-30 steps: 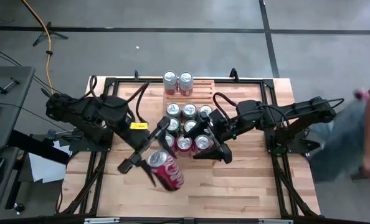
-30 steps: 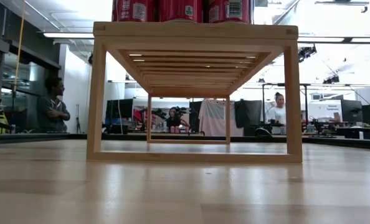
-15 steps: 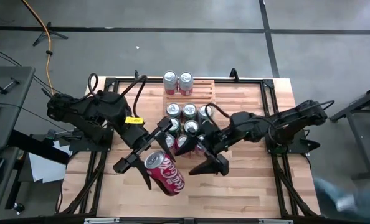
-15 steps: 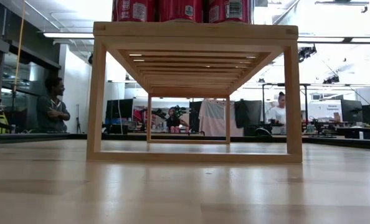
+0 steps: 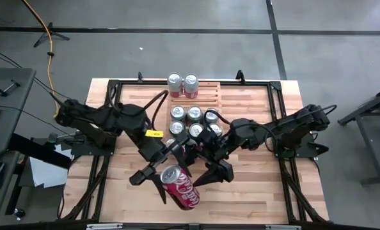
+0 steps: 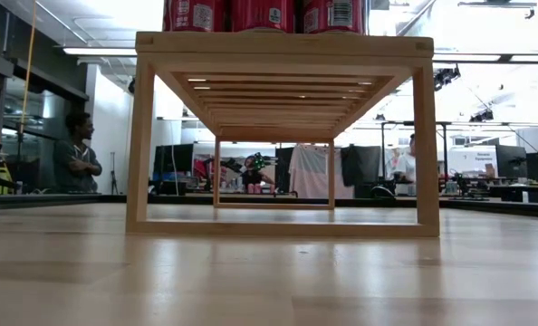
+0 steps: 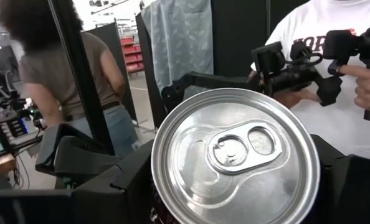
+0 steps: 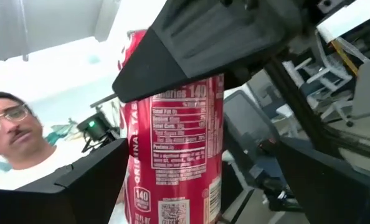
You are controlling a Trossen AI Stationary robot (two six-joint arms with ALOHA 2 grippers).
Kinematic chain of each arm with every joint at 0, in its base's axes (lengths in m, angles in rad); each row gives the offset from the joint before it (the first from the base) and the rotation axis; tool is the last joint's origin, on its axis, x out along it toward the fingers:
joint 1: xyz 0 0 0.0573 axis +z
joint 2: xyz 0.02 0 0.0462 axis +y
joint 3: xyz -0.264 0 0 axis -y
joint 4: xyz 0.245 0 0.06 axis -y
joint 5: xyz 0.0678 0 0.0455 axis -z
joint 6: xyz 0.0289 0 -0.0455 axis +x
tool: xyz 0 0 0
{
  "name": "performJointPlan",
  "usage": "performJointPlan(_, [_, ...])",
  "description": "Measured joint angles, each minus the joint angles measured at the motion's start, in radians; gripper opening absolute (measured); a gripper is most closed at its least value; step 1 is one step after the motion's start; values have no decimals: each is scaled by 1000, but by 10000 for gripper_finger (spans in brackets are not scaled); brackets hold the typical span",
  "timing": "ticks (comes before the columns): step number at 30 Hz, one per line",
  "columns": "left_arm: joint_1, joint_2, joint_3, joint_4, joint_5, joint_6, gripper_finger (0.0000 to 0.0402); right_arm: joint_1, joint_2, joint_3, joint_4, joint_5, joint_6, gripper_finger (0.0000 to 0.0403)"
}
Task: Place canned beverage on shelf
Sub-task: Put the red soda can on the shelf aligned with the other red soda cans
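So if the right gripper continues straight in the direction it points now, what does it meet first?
Most likely the red can held by the left gripper. The right gripper stands open, its fingers either side of the can; the exact gap is unclear.

Bright overhead light washes out the ceiling (image 6: pixel 486 54) behind the shelf (image 6: pixel 283 45); glare sheens the can (image 7: pixel 235 155) lid, while close dark fingers (image 8: pixel 191 37) blur.

The left tool (image 5: pixel 153 184) carried the can (image 5: pixel 180 187) rightward, nearer the table's front.
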Motion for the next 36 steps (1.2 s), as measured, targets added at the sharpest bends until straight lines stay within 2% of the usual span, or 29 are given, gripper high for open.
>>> performJointPlan(6, [20, 7, 0, 15, -4, 0, 209, 27, 0, 0, -5, -27, -1, 390])
performJointPlan(12, [68, 9, 1, -24, -8, -29, 209, 40, 1, 0, -13, -11, -36, 390])
performJointPlan(25, [94, 24, 1, -23, 54, -51, 209, 39, 1, 0, -36, -11, -54, 387])
performJointPlan(29, [94, 25, 1, -21, 56, -53, 209, 39, 1, 0, -39, -12, -53, 360])
performJointPlan(33, [94, 26, 1, -21, 33, -103, 210, 38, 2, 0, -40, -18, -47, 297])
performJointPlan(34, [94, 26, 1, -21, 27, -117, 220, 38, 2, 0, -39, -21, -46, 283])
performJointPlan(36, [94, 26, 1, -21, 17, -172, 252, 38, 2, 0, -43, -30, -46, 284])
